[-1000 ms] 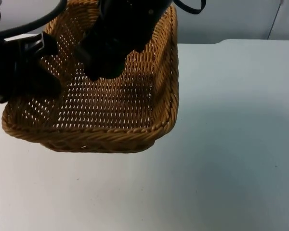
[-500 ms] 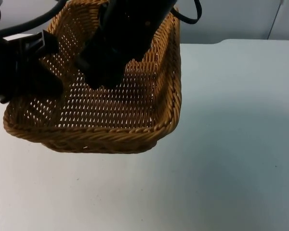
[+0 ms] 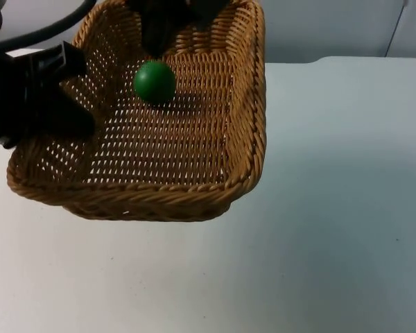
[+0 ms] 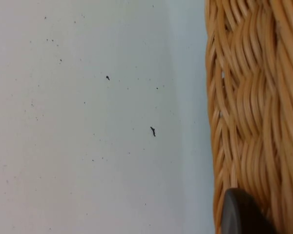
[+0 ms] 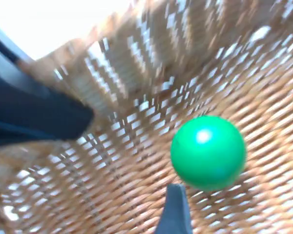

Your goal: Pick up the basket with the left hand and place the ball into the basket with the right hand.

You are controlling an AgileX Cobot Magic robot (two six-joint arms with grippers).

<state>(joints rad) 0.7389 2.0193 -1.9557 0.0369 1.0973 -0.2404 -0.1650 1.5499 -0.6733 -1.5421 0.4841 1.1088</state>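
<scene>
A green ball lies loose on the floor of the woven wicker basket, toward its far side. My left gripper is shut on the basket's left rim and holds it above the white table. My right gripper hangs open just above the ball at the basket's far end, with nothing between its fingers. In the right wrist view the ball rests on the weave just past a black fingertip. The left wrist view has the basket's outer wall beside a fingertip.
White table spreads to the right and front of the basket. A grey partition wall closes off the back. The table under the left wrist carries small dark specks.
The right gripper has let go of the ball and pulled up and back out of the basket. The ball now lies in the basket. The left gripper still holds the rim.
</scene>
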